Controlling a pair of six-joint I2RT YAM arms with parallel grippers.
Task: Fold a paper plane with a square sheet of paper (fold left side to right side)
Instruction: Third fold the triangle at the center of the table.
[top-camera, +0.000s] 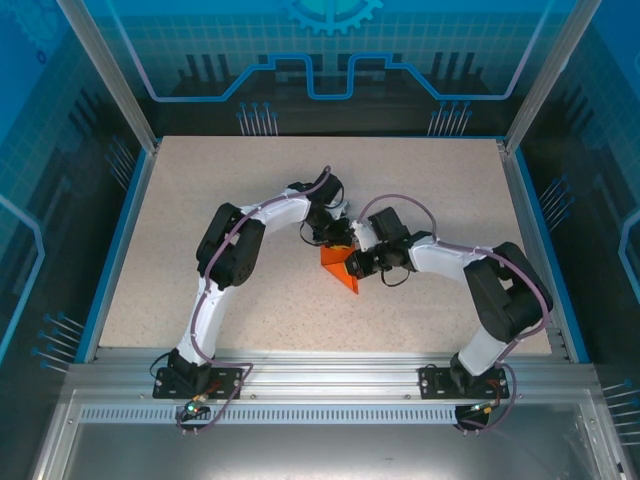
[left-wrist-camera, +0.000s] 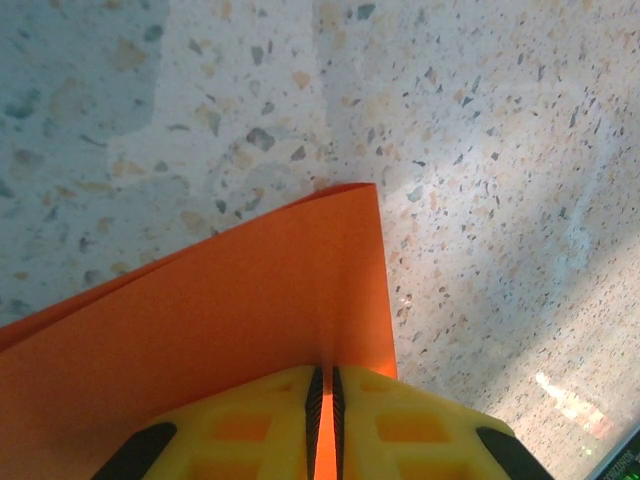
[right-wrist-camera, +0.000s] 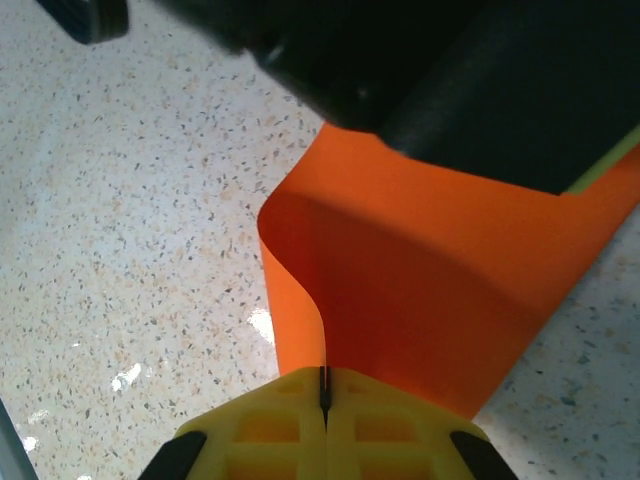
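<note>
The square sheet of paper is pinched over the worktop, left gripper resting on it and right gripper clamped on it

Orange paper, speckled beige table

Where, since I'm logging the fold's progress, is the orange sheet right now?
In the top view the orange sheet is near the middle of the table, just right of centre. It is curled up and gripped by the right tool, with the left tool resting on it.
</note>
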